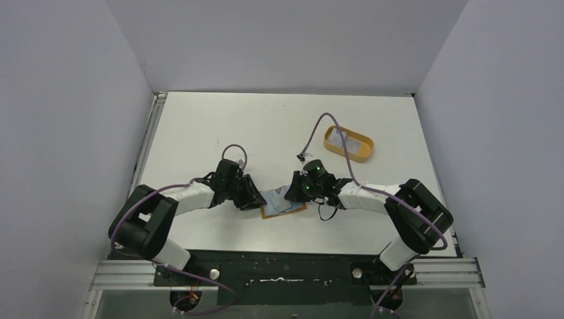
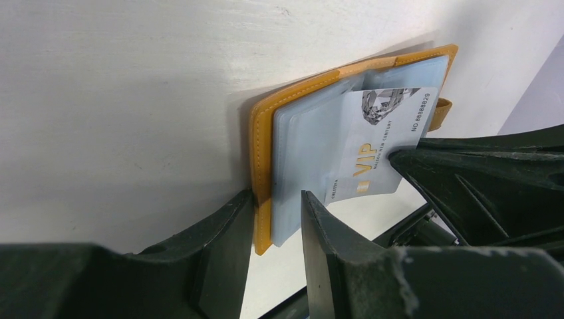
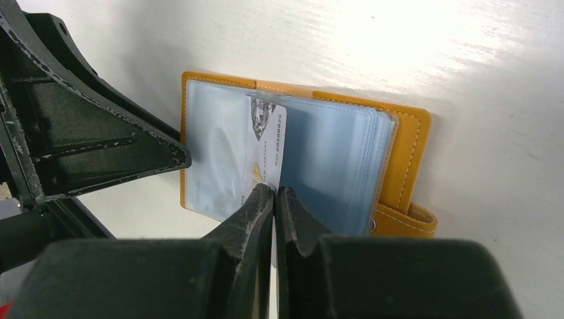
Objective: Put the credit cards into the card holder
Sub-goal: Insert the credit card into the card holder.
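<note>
The orange-tan card holder (image 1: 282, 207) lies open on the table between my two grippers, its grey-blue sleeves facing up. My left gripper (image 2: 278, 212) is part open around the holder's near edge (image 2: 263, 133), with one finger under the orange cover and one on the sleeves. My right gripper (image 3: 274, 191) is shut on a white credit card (image 3: 266, 139) marked VIP. The card stands on edge at the middle of the holder (image 3: 406, 153), its far end in among the sleeves. The card also shows in the left wrist view (image 2: 372, 153).
An orange oval tray (image 1: 348, 144) stands at the back right with a pale card-like thing in it. The holder's snap tab (image 3: 409, 222) sticks out on its right side. The right arm's purple cable loops over the table near the tray.
</note>
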Robot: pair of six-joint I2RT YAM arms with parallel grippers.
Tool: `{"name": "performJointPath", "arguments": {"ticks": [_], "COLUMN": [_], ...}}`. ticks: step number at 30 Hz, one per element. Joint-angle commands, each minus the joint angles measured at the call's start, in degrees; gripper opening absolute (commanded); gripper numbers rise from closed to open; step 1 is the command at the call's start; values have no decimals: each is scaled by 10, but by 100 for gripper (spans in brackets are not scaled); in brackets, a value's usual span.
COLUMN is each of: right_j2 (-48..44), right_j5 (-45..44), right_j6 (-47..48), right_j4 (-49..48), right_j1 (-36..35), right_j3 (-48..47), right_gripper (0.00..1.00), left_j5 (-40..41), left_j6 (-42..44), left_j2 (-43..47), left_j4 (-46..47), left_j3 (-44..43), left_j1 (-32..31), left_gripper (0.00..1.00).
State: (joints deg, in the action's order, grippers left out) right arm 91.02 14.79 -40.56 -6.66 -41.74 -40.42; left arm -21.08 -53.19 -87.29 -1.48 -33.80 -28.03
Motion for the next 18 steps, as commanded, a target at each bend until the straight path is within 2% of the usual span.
{"name": "performJointPath", "arguments": {"ticks": [1, 12, 18], "right_j2": [-8, -7, 1], "right_j5": [-31, -15, -11], "right_j6": [56, 93, 73], "right_j4": [58, 95, 72], "right_j1": [-5, -4, -5], "right_j3": [-16, -38, -28], "right_gripper": [0, 0, 0], "left_j5": [30, 30, 29], "left_j6": [23, 25, 25], "left_j2": [-24, -25, -28], "left_j4": [-38, -42, -42], "left_j3": [8, 3, 2], "left_j1": [-3, -3, -3], "left_gripper": [31, 31, 31]}}
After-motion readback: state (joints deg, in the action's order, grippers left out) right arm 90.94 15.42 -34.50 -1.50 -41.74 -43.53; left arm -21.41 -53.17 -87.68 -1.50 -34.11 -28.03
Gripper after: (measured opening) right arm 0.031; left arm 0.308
